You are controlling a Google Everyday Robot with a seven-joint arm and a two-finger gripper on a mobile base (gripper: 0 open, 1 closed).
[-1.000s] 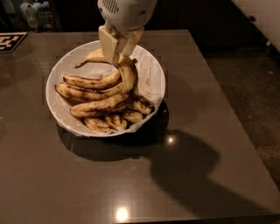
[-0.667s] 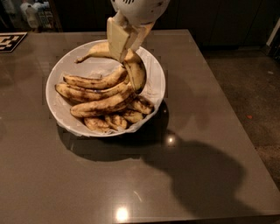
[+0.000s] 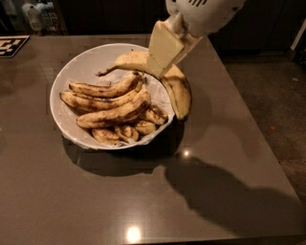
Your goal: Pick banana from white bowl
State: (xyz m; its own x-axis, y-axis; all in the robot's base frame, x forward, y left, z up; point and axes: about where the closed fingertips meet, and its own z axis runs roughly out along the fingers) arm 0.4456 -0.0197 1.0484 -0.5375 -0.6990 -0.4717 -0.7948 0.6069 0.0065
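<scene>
A large white bowl (image 3: 71, 72) with a crinkled lining stands on the brown table. My gripper (image 3: 160, 72) hangs over the bowl's right rim, shut on a plump yellow banana. One end (image 3: 179, 93) hangs down over the rim's right side; the other (image 3: 126, 61) points left above the bowl. The banana is lifted off the pile. Several long brown-spotted bananas (image 3: 112, 103) and small stubby ones (image 3: 126, 131) lie in the bowl.
The brown table (image 3: 143, 201) reaches to the right edge near the floor (image 3: 282, 105). A black-and-white marker tag (image 3: 10, 45) lies at the far left. Bottles (image 3: 36, 14) stand behind the table at the top left.
My gripper has risen and moved right with the yellow banana, lifting it off the pile toward the bowl's right rim.
</scene>
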